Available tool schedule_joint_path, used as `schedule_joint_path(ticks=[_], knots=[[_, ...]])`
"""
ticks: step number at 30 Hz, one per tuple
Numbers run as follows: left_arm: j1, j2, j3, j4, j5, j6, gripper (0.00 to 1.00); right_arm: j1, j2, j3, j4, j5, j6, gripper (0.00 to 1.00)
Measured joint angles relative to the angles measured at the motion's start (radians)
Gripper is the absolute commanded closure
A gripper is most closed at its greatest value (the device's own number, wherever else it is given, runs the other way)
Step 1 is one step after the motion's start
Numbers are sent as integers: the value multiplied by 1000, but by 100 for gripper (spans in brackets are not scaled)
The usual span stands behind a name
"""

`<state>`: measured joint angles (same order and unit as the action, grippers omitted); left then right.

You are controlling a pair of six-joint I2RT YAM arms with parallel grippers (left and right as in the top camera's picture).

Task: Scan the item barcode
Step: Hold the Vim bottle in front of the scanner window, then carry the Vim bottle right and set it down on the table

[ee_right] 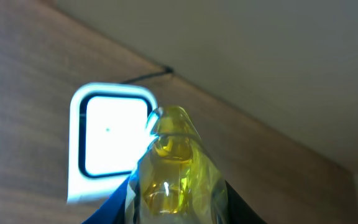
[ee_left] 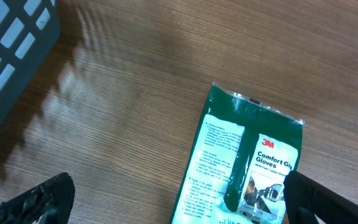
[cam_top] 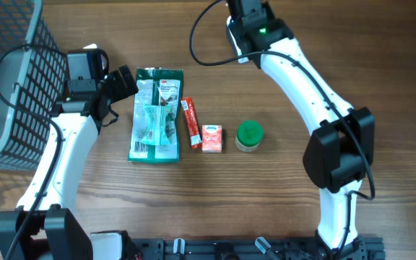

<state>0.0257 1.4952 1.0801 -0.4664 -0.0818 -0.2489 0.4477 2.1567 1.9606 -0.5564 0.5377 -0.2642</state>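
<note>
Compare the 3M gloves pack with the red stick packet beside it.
Colour: the 3M gloves pack is green, the red stick packet red. Size: the gloves pack is wide and much longer; the stick packet is slim and short. Both lie flat, side by side, on the wooden table.

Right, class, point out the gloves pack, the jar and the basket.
gloves pack point(cam_top: 156, 115): overhead view, middle of the pack.
jar point(cam_top: 249, 133): overhead view, on its green lid.
basket point(cam_top: 40, 32): overhead view, on its mesh wall.
</note>
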Motion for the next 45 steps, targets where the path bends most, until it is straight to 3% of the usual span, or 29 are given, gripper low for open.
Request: schedule_joint_path(ticks=[13, 29, 34, 38, 40, 45], knots=[[0, 0, 0, 0, 0, 0, 0, 11, 137, -3, 195, 140, -191, 72], [0, 0, 0, 0, 0, 0, 0, 47, 139, -4, 206, 279, -185, 70], [0, 0, 0, 0, 0, 0, 0, 26, 101, -8, 50, 262, -39, 69], [0, 0, 0, 0, 0, 0, 0, -77, -95, -16, -216, 77, 174, 70], [0, 0, 0, 0, 0, 0, 0, -175, -213, -15, -308, -42, 282, 70], [0, 0, 0, 0, 0, 0, 0, -472, -339, 0, -486, -360, 374, 69]])
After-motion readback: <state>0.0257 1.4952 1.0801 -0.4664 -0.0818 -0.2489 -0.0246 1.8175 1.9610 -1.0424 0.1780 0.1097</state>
